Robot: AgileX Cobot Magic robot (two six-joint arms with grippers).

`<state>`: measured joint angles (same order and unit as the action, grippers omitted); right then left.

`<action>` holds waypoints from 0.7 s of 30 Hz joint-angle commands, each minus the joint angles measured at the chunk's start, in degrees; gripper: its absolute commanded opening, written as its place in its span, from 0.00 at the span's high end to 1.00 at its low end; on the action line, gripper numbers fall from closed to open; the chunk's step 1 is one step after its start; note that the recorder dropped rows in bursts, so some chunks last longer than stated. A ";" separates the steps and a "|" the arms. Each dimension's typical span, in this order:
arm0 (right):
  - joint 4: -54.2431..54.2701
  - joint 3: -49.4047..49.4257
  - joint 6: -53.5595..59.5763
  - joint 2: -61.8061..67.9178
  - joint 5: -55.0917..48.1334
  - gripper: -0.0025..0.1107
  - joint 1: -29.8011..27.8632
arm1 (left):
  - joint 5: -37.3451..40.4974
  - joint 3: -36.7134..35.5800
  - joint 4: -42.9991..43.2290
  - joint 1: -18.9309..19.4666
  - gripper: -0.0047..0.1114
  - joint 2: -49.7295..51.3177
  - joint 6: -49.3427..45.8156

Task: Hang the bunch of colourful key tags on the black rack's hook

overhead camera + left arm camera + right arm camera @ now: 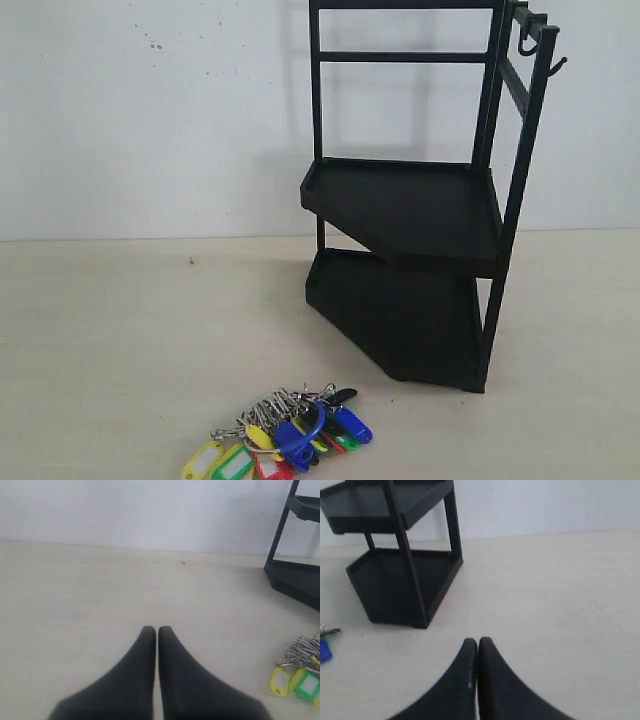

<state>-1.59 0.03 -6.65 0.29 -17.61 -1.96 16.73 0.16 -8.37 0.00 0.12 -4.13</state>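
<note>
Bench (120, 330), pale, with a white wall (150, 110) behind. No arm shows in the exterior view.

- Colourful key tag bunch (285, 440): lies flat on the bench at the near edge, left of centre. Yellow, green, red and blue tags fan toward the near side, the silver rings are bunched behind them, and the blue loop sits on top. It is near the black rack's foot but apart from it, and nothing touches it.
- Black rack (420, 210): stands upright, right of centre and farther back, with both trays bare.
- Hook (557, 66): a thin prong with an upturned tip, high on the rack's right side frame. Nothing hangs on it. A curled J-shaped hook (527, 45) sits just left of it and is not the target.
- Left tool (158, 630): fingertips pressed together, holding nothing, over bare bench. The tags show at the edge of its view, off to one side.
- Right tool (478, 641): fingertips likewise together and empty, on the rack's right side.

Step, as I judge it: the very start, with the pick-up not yet begun. The left tool looks better placed for it.

The next move calls for parting the fingers, coming over the bunch and closing on the blue loop or the ring cluster so the tags dangle free. After that comes a high lift and a long carry rightward to the prong. The loop's opening is wide against that thin tip, so alignment need not be fussy.
</note>
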 commanded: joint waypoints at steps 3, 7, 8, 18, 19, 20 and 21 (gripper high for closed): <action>-0.44 -0.03 0.31 -0.29 8.05 0.98 -0.29 | -0.43 -0.16 0.28 -0.04 0.92 -0.12 -0.20; -0.44 -0.03 0.31 -0.29 9.21 0.98 -0.29 | -0.43 -0.16 0.28 -0.04 0.92 -0.12 -0.20; -0.44 -0.03 0.31 -0.29 9.34 0.98 -0.29 | -0.43 -0.16 0.28 -0.04 0.92 -0.12 -0.20; -0.33 -0.03 -1.80 -0.29 31.08 0.98 -0.29 | -0.43 -0.16 0.28 -0.04 0.92 -0.12 -0.20; -0.33 -0.03 -1.80 -0.29 34.41 0.98 -0.29 | -0.43 -0.16 0.28 -0.04 0.92 -0.12 -0.20; -0.33 -0.03 -1.80 -0.29 38.49 0.98 -0.29 | -0.43 -0.16 0.28 -0.04 0.92 -0.12 -0.20; -0.33 -0.03 -1.80 -0.29 42.38 0.98 -0.29 | -0.43 -0.16 0.28 -0.04 0.92 -0.12 -0.20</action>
<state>-1.59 0.03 -8.15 0.21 13.60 -1.96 16.73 0.16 -8.37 0.00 0.12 -4.13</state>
